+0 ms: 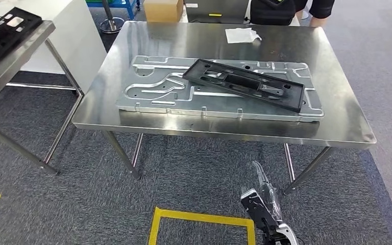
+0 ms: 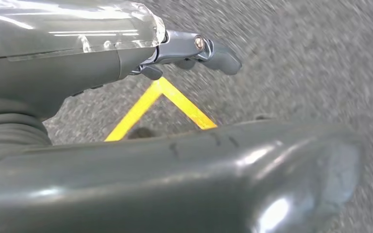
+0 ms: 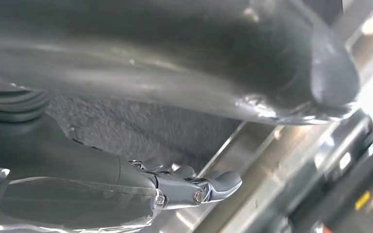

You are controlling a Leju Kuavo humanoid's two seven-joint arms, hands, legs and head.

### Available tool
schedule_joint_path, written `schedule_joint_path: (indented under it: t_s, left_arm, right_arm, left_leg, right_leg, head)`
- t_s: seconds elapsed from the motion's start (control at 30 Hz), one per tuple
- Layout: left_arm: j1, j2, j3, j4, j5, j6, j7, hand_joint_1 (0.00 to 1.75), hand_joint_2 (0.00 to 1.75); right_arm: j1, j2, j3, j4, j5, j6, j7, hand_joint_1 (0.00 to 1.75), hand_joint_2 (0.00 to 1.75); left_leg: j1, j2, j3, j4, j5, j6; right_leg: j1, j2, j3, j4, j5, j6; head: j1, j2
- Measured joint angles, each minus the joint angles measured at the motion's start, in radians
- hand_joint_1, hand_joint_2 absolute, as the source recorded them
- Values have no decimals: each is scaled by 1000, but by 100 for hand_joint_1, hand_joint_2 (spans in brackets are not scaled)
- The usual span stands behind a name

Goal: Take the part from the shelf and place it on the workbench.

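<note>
1. Right hand [image 1: 265, 209], low in the head view near the bottom edge and partly cut off; fingers [image 3: 218, 183] apart, holding nothing.
2. Left hand [image 2: 126, 97] over grey carpet; fingers [image 2: 218, 56] extended, holding nothing.
3. Long black plastic frame part [image 1: 245, 83] lying tilted on a stamped silver metal panel [image 1: 153, 92].
4. Polished steel surface [image 1: 337, 122] carrying both.
5. White crumpled sheet [image 1: 241, 34] near the far edge; any writing unreadable.
6. Yellow floor tape [image 1: 204, 219]; person [image 1: 286, 10] behind, cut off.

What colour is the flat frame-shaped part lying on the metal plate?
Black; the flat frame-shaped part shows best in the head view.
</note>
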Motion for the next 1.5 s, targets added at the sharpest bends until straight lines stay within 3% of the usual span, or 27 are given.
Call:
schedule_joint_path:
  t_s: [0.03, 0.1, 0.17, 0.23, 0.3, 0.33, 0.4, 0.47, 0.5, 0.53, 0.57, 0.63, 0.7, 0.8, 0.87, 0.93, 0.97, 1.0, 1.07, 1.13, 1.2, 1.23, 1.3, 1.33, 1.37, 1.43, 1.5]
  left_arm:
    - [0, 0, 1, -1, -2, 0, 0, 0, 0]
    - [-2, 0, 6, -3, -9, 0, 0, 0, 0]
    - [-4, 0, 12, -10, -20, 0, -1, 0, 0]
    - [-4, 1, 20, -19, -32, 0, -2, 0, 0]
    - [2, 0, 30, -25, -38, 0, -2, 0, 0]
    - [4, -1, 35, -28, -39, 0, -2, 0, 0]
    - [6, -3, 42, -32, -41, -1, -1, 0, 0]
    - [4, -3, 44, -36, -47, -2, -1, 0, 0]
    - [4, -3, 46, -37, -51, -3, -1, 0, 0]
    - [4, -3, 48, -39, -55, -4, 0, 0, 0]
    - [4, -4, 49, -41, -57, -5, 1, 0, 0]
    - [4, -4, 52, -44, -63, -6, 1, 0, 0]
    - [0, -5, 58, -48, -83, -7, 1, 0, 0]
    - [-4, -5, 80, -57, -142, -18, -5, 0, 0]
    - [-8, -5, 106, -62, -191, -33, -13, 0, 0]
    - [-20, -5, 140, -64, -250, -51, -27, 0, 0]
    - [-30, -4, 159, -64, -280, -60, -38, 0, 0]
    - [-39, -4, 178, -64, -310, -68, -52, 0, 0]
    - [-54, 3, 212, -59, -368, -82, -94, 0, 0]
    - [-68, 22, 229, -32, -430, -81, -157, 0, 0]
    - [-92, 62, 232, 28, -485, -64, -219, 0, 0]
    - [-105, 83, 233, 60, -502, -55, -241, 0, 0]
    - [-116, 118, 237, 114, -516, -40, -258, 0, 0]
    - [-118, 131, 240, 134, -519, -34, -261, 0, 0]
    - [-120, 143, 243, 153, -520, -29, -263, 0, 0]
    - [-129, 160, 245, 183, -524, -21, -271, 0, 0]
    - [-138, 178, 245, 221, -533, -9, -284, 0, 0]
  right_arm:
    - [-2, 0, 1, 8, -2, 0, 0, 0, 0]
    - [-8, -1, 6, 23, -10, 0, -1, 0, 0]
    - [-15, -2, 15, 35, -15, 0, -3, 0, 0]
    - [-22, -2, 26, 46, -13, 1, -5, 0, 0]
    - [-28, -4, 36, 58, -11, 2, -5, 0, 0]
    - [-30, -6, 40, 63, -11, 2, -5, 0, 0]
    - [-31, -10, 45, 73, -11, 3, -5, 0, 0]
    - [-31, -15, 48, 84, -8, 4, -1, 0, 0]
    - [-31, -17, 49, 89, -6, 5, 2, 0, 0]
    - [-31, -18, 49, 93, -3, 6, 5, 0, 0]
    - [-32, -18, 50, 97, -1, 6, 8, 0, 0]
    - [-37, -19, 52, 103, 6, 11, 13, 0, 0]
    - [-49, -20, 57, 121, 14, 23, 26, 0, 0]
    - [-75, -23, 65, 204, 21, 47, 49, 0, 0]
    - [-98, -24, 67, 302, 15, 52, 49, 0, 0]
    - [-131, -26, 63, 449, -9, 52, 30, 0, 0]
    - [-147, -28, 57, 533, -28, 51, 17, 0, 0]
    - [-163, -31, 49, 620, -47, 51, 1, 0, 0]
    - [-190, -40, 26, 779, -82, 50, -17, 0, 0]
    - [-211, -51, -1, 910, -109, 52, -16, 0, 0]
    - [-223, -62, -28, 1013, -125, 59, -10, 0, 0]
    - [-226, -66, -40, 1054, -130, 63, -8, 0, 0]
    - [-231, -70, -55, 1120, -134, 67, -6, 0, 0]
    - [-232, -71, -60, 1145, -135, 67, -5, 0, 0]
    - [-231, -72, -63, 1165, -135, 68, -4, 0, 0]
    - [-228, -74, -68, 1196, -139, 70, -3, 0, 0]
    - [-226, -74, -78, 1219, -151, 76, -19, 0, 0]
  left_leg:
    - [2, 3, 18, 8, 25, -4]
    - [5, 23, 108, -80, 77, -4]
    - [1, 57, 221, -231, 66, 6]
    - [-8, 67, 262, -308, 44, 25]
    - [-11, 54, 246, -313, 59, 45]
    - [-10, 48, 236, -314, 71, 55]
    - [-9, 36, 207, -316, 99, 72]
    - [-14, 18, 168, -314, 128, 80]
    - [-17, 7, 148, -311, 142, 80]
    - [-18, -4, 127, -307, 156, 80]
    - [-20, -15, 108, -301, 168, 78]
    - [-22, -36, 72, -288, 189, 72]
    - [-23, -52, 51, -281, 210, 63]
    - [-19, -70, 37, -285, 238, 46]
    - [-16, -46, 16, -250, 193, 40]
    - [-11, -14, -17, -140, 87, 35]
    - [-8, -8, -32, -72, 48, 30]
    - [-5, -6, -39, -15, 34, 25]
    - [3, 0, -8, 16, 75, 15]
    - [11, 23, 98, -85, 105, 9]
    - [7, 48, 202, -227, 69, 16]
    - [3, 53, 227, -271, 49, 24]
    - [-4, 46, 216, -292, 50, 48]
    - [-5, 43, 207, -294, 61, 58]
    - [-6, 41, 194, -296, 74, 68]
    - [-10, 30, 162, -296, 102, 81]
    - [-18, 11, 124, -295, 132, 85]
  right_leg:
    - [0, -12, -16, 5, 9, 3]
    - [0, -34, -45, 17, 24, 10]
    - [2, -50, -62, 30, 35, 20]
    - [2, -68, -67, 33, 50, 32]
    - [-2, -75, -70, 33, 60, 46]
    - [-4, -61, -76, 45, 42, 52]
    - [-8, -9, -101, 125, -51, 59]
    - [-7, 24, -128, 251, -144, 57]
    - [-5, 30, -130, 295, -155, 54]
    - [-3, 32, -116, 309, -141, 50]
    - [-1, 36, -85, 288, -110, 46]
    - [4, 64, 17, 158, -69, 31]
    - [7, 93, 99, 26, -86, 23]
    - [11, 76, 107, -17, -84, 13]
    - [8, 54, 88, -20, -59, 1]
    - [9, 29, 61, -20, -36, -5]
    - [9, 14, 46, -19, -24, -5]
    - [10, -1, 31, -16, -14, -2]
    - [10, -29, -4, -7, 6, 5]
    - [10, -50, -39, 9, 21, 16]
    - [11, -69, -62, 27, 33, 29]
    - [10, -78, -67, 31, 39, 36]
    - [4, -83, -73, 35, 50, 52]
    - [0, -66, -80, 43, 36, 59]
    - [-3, -40, -90, 66, 3, 65]
    - [-4, 14, -118, 163, -105, 67]
    - [0, 30, -133, 279, -173, 59]
  head:
    - [0, 0]
    - [0, 0]
    - [0, 0]
    - [1, 0]
    - [1, 0]
    - [1, 0]
    - [1, 0]
    - [1, 0]
    - [1, 0]
    - [1, 0]
    - [1, 0]
    - [1, 0]
    - [0, 0]
    - [0, 0]
    - [0, 0]
    - [-1, 0]
    - [-1, 0]
    - [-1, 0]
    - [-1, 0]
    - [-2, 0]
    - [-1, 0]
    - [-1, 0]
    - [-1, 0]
    - [0, 0]
    - [0, 0]
    - [0, 0]
    - [0, 0]
